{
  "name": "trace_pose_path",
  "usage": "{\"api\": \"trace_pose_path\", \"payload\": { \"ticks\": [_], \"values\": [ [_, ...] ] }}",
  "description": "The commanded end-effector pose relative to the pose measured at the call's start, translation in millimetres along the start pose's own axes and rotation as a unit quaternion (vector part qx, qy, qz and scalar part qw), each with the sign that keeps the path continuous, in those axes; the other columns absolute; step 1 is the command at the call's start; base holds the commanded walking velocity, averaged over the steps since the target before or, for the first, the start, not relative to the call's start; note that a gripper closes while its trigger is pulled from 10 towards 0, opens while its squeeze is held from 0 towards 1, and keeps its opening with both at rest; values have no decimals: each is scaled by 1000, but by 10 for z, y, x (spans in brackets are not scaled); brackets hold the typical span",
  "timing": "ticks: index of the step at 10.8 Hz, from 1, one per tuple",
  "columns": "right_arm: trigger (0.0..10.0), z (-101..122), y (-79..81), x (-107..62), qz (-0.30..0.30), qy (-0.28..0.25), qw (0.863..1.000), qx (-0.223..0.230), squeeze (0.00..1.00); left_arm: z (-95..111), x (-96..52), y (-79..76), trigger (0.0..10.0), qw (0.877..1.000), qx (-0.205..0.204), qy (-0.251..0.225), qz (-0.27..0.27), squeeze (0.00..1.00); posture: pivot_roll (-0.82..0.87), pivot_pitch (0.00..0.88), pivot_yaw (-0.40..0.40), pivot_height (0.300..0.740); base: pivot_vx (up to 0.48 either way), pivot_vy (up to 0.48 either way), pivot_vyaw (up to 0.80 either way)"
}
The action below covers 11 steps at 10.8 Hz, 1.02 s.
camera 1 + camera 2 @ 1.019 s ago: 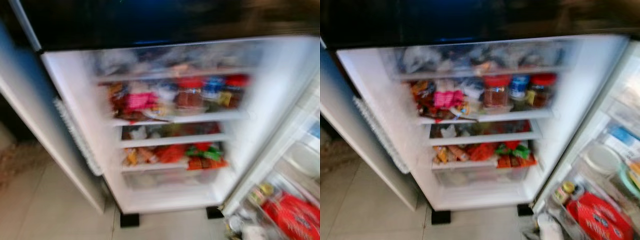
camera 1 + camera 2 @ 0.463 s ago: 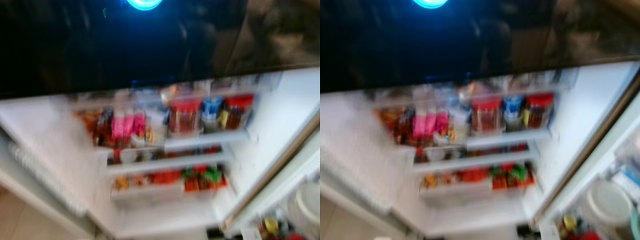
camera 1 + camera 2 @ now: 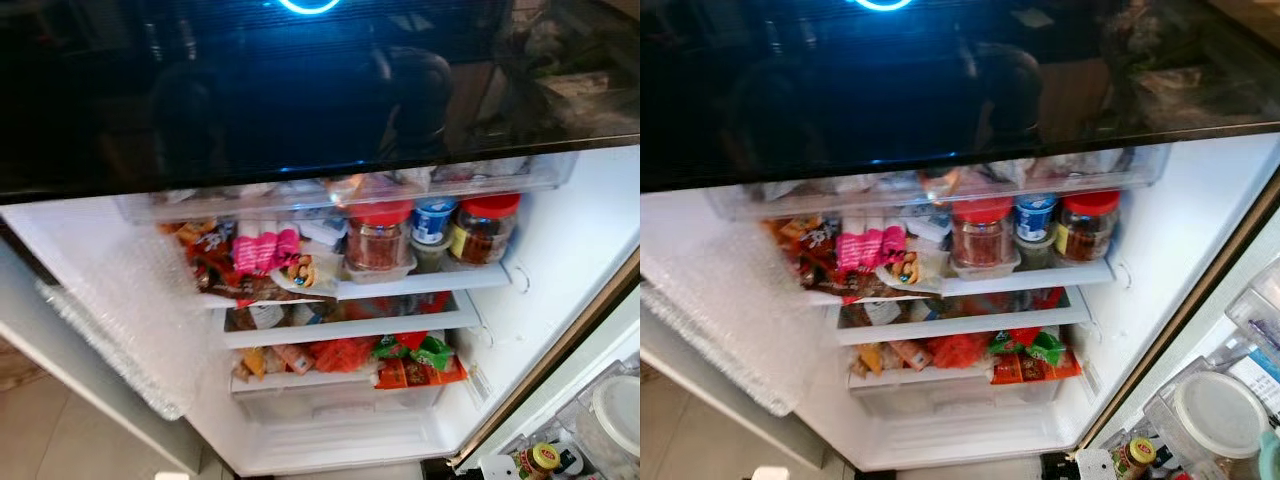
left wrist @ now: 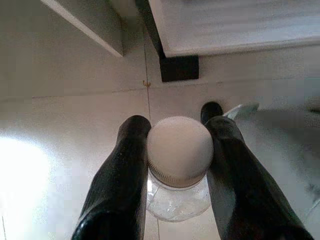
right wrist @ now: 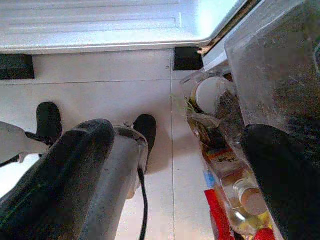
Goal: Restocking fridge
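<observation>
Fridge [image 3: 560, 260] open ahead, shelves crowded.
Left claw [image 4: 172, 165] pinching white-capped clear bottle [image 4: 179, 165] low over floor; right claw [image 5: 165, 165] spread, empty. Lift upright, pick a gap beside the red-lidded jars [image 3: 378, 238].

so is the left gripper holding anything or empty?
Holding. In the left wrist view the left gripper has its jaws closed on a clear bottle just below its white cap, hanging above the tiled floor.
</observation>
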State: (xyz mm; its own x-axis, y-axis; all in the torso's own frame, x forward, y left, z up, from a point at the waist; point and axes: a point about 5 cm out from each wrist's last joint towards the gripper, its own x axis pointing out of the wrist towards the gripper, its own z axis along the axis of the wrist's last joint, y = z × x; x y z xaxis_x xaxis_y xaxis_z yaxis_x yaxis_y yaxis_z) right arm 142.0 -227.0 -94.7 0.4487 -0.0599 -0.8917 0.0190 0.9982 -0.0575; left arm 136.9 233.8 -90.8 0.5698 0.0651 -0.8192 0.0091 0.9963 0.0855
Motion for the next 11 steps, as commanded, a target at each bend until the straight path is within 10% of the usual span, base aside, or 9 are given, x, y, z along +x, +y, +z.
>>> {"api": "trace_pose_path", "payload": {
  "ticks": [1, 2, 4, 5, 11],
  "values": [
    [10000, 14, -86, -12, -13, -1, 1000, -7, 0, 29, -7, 7, 10000, 1000, 9, -21, 1, 0, 53, 26, 20, 740, 0, 0, 0],
    [10000, 17, -92, -12, -14, 0, 1000, -8, 0, 64, -7, -3, 10000, 999, 5, -39, -3, 0, 53, 25, 18, 740, 0, 0, 0],
    [10000, 16, -99, -13, -14, 2, 1000, -11, 0, 1204, 89, -239, 10000, 969, 57, -236, -40, 0, 42, 25, 21, 740, 0, 0, 0],
    [10000, 11, -106, -15, -14, 3, 1000, -10, 0, 1369, 44, -303, 10000, 956, 54, -284, -58, 0, 43, 27, 21, 740, 0, 0, 0],
    [10000, 9, -137, -19, -21, 9, 999, -34, 0, 1433, -132, -464, 10000, 923, 54, -368, -97, 0, 68, 39, 11, 740, 0, 0, 0]
  ]
}}
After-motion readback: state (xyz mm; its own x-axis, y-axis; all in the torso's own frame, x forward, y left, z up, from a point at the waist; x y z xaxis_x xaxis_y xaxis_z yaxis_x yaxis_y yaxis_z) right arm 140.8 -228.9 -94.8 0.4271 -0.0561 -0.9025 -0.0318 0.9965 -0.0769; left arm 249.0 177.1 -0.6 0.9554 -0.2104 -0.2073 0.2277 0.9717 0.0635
